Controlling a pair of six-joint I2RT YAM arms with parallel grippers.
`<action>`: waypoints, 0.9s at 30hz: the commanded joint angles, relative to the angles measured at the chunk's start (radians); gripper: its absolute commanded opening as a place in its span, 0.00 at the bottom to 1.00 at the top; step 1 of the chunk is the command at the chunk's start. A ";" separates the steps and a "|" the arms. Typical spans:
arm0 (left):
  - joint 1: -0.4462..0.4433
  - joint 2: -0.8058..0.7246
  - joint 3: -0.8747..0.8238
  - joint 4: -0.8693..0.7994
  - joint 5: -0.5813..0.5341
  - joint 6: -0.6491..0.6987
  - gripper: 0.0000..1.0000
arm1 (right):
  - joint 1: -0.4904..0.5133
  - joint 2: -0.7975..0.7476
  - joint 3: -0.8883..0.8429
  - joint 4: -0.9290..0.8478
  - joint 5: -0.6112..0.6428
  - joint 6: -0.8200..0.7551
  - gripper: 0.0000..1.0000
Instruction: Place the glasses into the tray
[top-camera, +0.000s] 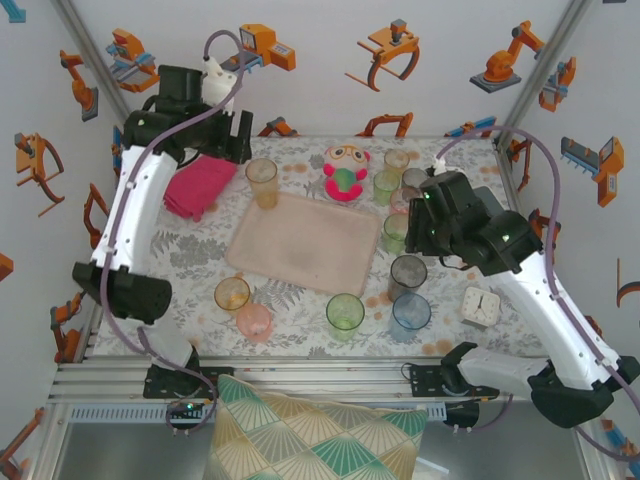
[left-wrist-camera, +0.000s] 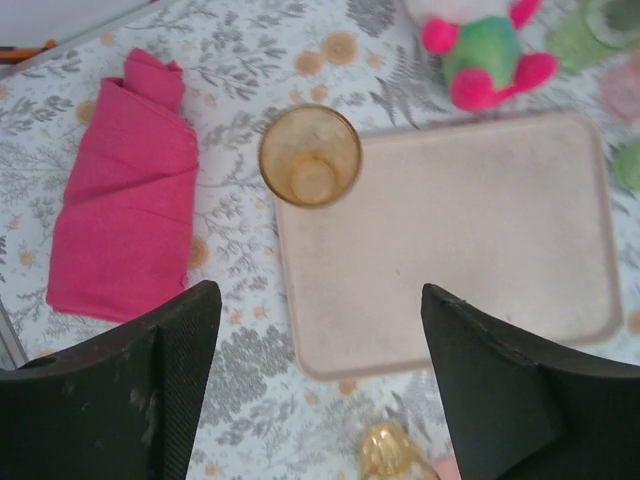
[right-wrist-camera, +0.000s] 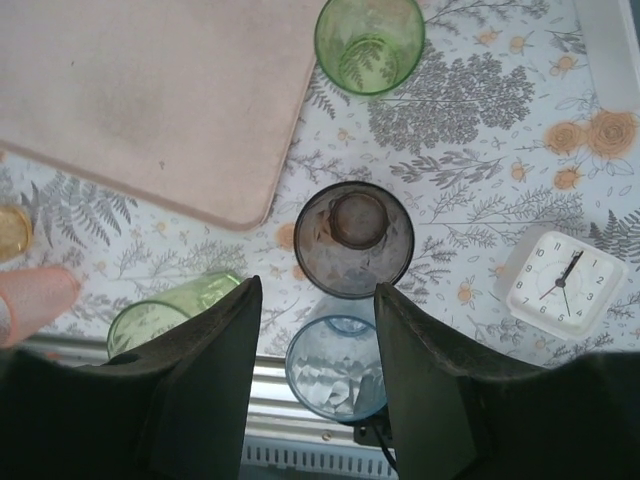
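Two black fingers of the L gripper (left-wrist-camera: 318, 295) stand wide apart w/ nothing btw them. It hangs in the air at the far-left of the table (top-camera: 200, 250), by a rolled pink cloth (left-wrist-camera: 125, 190). Below it lies the tray (left-wrist-camera: 480, 330), flat on the table. An amber glass (left-wrist-camera: 310, 155) stands upright at the tray's far-left corner, on the rim or just beside it, can't tell which. The cloth lies left of that glass, near the tray but apart. A plush toy (left-wrist-camera: 485, 50) sits just past the tray's far edge.

The R gripper (right-wrist-camera: 318, 290) has its fingers about half apart and holds nothing. It points down at the table on the tray's right side. Just past its tips stands a grey glass (right-wrist-camera: 353, 240), upright. A blue glass (right-wrist-camera: 335, 370) shows in the gap btw the fingers, close to the grey one, nearer the table's front edge. A green glass (right-wrist-camera: 368, 42) stands just beside the tray's right rim. A second green glass (right-wrist-camera: 165, 315) is partly hid by one finger, near the tray's front corner. A pink glass (right-wrist-camera: 35, 300) and an orange glass (top-camera: 232, 294) stand by the tray's front-left side. More glasses (top-camera: 397, 160) bunch up far right, next to the toy. A small white clock (right-wrist-camera: 565, 285) sits right of the grey glass, apart from it.
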 joint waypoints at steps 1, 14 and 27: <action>-0.010 -0.106 -0.140 -0.082 0.118 0.089 0.82 | 0.085 0.054 0.060 -0.071 0.016 -0.017 0.48; -0.112 -0.412 -0.435 -0.083 0.161 0.111 0.98 | 0.367 0.138 0.007 -0.068 -0.087 0.151 0.49; -0.114 -0.420 -0.432 -0.077 0.127 0.060 0.99 | 0.440 0.187 -0.147 0.032 -0.121 0.220 0.48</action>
